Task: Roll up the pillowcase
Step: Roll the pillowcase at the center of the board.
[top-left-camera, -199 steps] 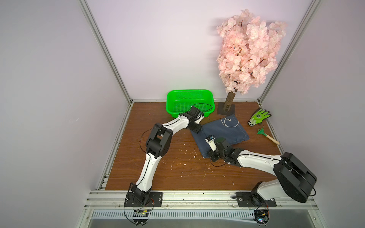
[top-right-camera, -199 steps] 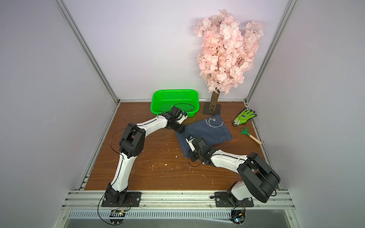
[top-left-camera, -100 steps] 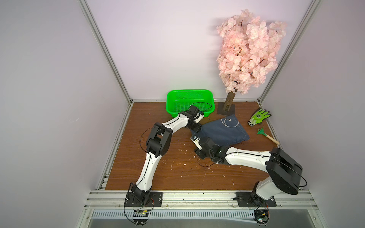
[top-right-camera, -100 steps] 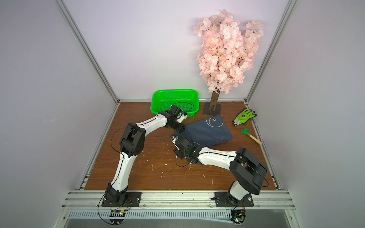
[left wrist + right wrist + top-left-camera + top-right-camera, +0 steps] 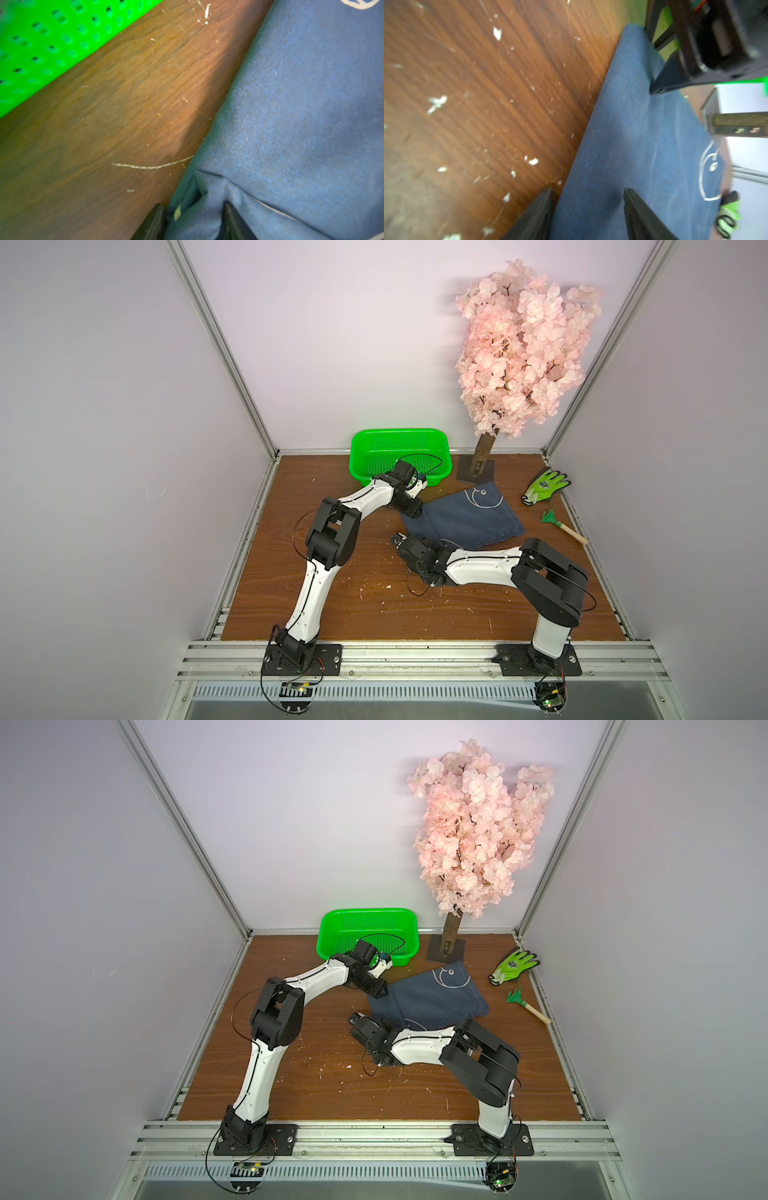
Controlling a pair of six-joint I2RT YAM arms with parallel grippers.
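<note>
The dark blue pillowcase (image 5: 465, 518) (image 5: 434, 998) lies folded on the brown table, a white fish outline showing near its far edge. My left gripper (image 5: 415, 512) (image 5: 380, 990) sits at the cloth's far-left corner. In the left wrist view it (image 5: 194, 220) is shut on a bunched fold of the pillowcase (image 5: 301, 104). My right gripper (image 5: 398, 538) (image 5: 356, 1017) is low at the near-left corner. In the right wrist view it (image 5: 588, 212) is open and straddles the edge of the pillowcase (image 5: 643, 145), one finger over wood, one over cloth.
A green basket (image 5: 361, 448) (image 5: 41, 41) stands just behind my left wrist. The pink blossom tree (image 5: 523, 348) stands on a base plate (image 5: 476, 470) at the back. A green-and-white glove (image 5: 544, 487) and a small rake (image 5: 563, 524) lie to the right. White crumbs dot the table (image 5: 374, 593).
My right gripper has swung left along the pillowcase's near edge to its near-left corner and opened its jaws. The left arm has stayed in place, still gripping.
</note>
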